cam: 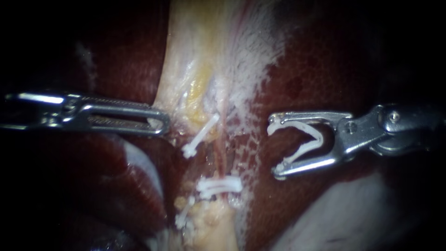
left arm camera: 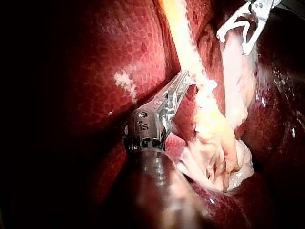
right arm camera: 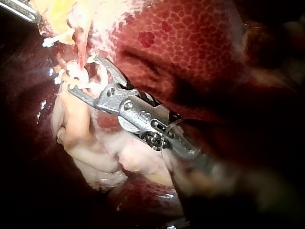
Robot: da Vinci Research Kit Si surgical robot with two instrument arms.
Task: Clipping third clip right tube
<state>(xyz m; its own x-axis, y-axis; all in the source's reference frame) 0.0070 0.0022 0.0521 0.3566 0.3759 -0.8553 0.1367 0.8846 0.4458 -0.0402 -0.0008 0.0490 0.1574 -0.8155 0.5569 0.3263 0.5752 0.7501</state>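
The backdrop is formed by the liver (cam: pixel 325 60), dark red and finely mottled, by which nearly the whole endoscope view is filled. The light is thrown from close by onto the middle and toward 12 o'clock, where wet glints are raised on the surface. Toward 9 and 3 o'clock the surface is lost in black shadow. A pale, bluish-white patch (cam: pixel 353 209) is seen at 5 o'clock, and a smaller sheen (cam: pixel 139 162) at 8 o'clock. In both wrist views the same honeycombed red surface is shown, ringed by darkness.
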